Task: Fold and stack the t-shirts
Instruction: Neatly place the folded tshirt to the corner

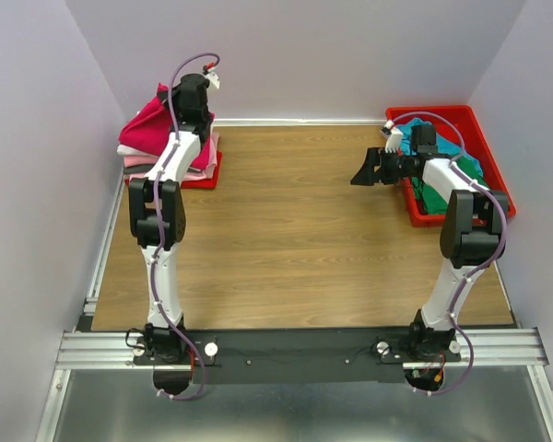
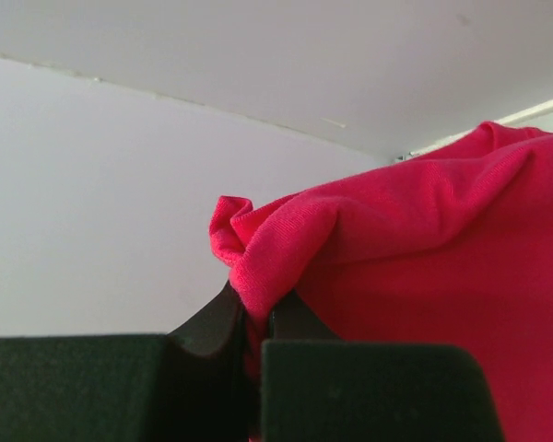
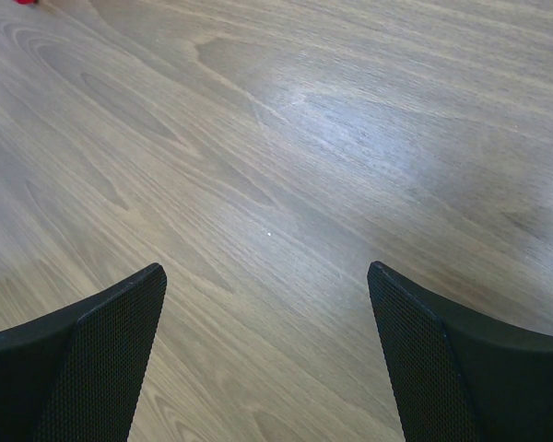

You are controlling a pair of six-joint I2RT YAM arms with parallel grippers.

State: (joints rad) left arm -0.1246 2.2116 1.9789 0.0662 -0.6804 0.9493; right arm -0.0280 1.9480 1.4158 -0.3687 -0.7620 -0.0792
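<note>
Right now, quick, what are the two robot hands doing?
Left gripper: shut, pinching the crimson-pink t-shirt.
Right gripper: open, holding nothing, above the wooden table.

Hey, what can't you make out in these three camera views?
- Top view: the left arm covers part of the folded stack, so its layers cannot be counted.
- Top view: the right arm hides some shirts in the red tray.
- Left wrist view: the crimson t-shirt, pinched in the left claw, blocks everything behind it.
- Right wrist view: only table shows below the open right claw.
</note>
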